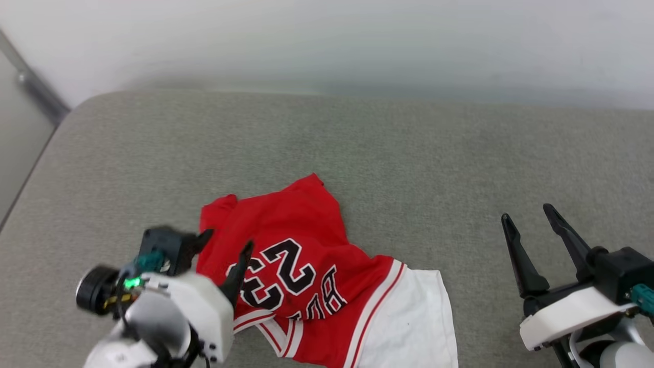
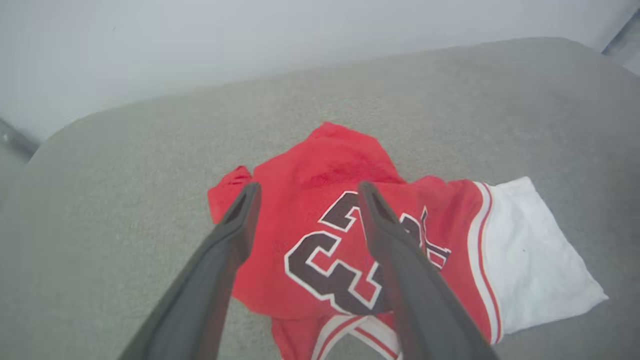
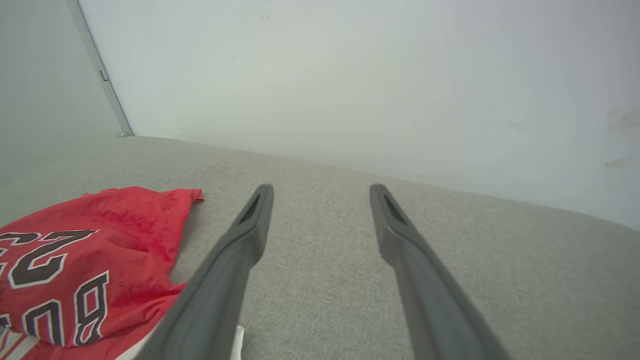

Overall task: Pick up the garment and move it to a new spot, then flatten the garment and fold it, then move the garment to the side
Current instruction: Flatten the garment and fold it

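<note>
Both claws are standing released, gripping nothing: left claw (image 1: 228,240) is hovering over the garment's (image 1: 301,220) left part, right claw (image 1: 527,212) is hanging well apart to its right. Garment is lying crumpled on the grey fabric surface (image 1: 409,143), white wall (image 1: 357,41) behind.

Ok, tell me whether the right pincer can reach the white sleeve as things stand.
Probably yes: the right pincer stands open beside the white sleeve, with just grey cushion between them.
</note>
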